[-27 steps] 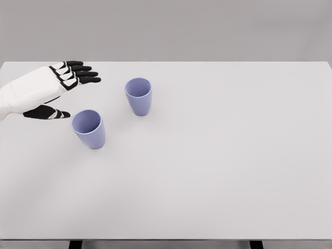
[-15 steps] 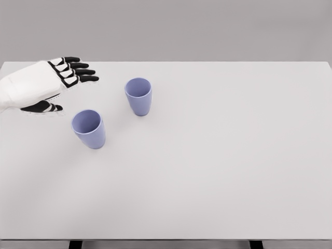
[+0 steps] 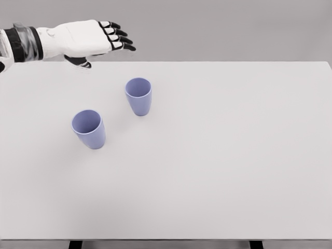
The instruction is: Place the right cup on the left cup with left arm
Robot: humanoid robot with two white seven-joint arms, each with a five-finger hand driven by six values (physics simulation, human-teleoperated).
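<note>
The right cup (image 3: 138, 96) is standing upright on the white worktop (image 3: 218, 155), in the left half and toward the far edge, with its open mouth facing up. The left cup (image 3: 88, 128) is standing nearer to the robot and to the left of it, also upright and open. The two cups are apart and are not touching.

Nothing of the task is showing as done. Neither cup is being held and no stacking is visible. The whole work is left: to reach the right cup, to close on it, to lift it, to carry it over the left cup and to lower it there.

The left hand (image 3: 88, 39) is hovering in the air above the far left edge of the worktop, well apart from both cups and higher than they are. Its fingers (image 3: 118, 39) are stretched out and slightly spread, pointing to the right, and they are pinching nothing. The right hand is not showing in the head view.

No other thing is lying around the cups, so the way from the hand to the right cup looks free. The left cup is standing aside from this way, so a knock against it seems unlikely during the reach.
</note>
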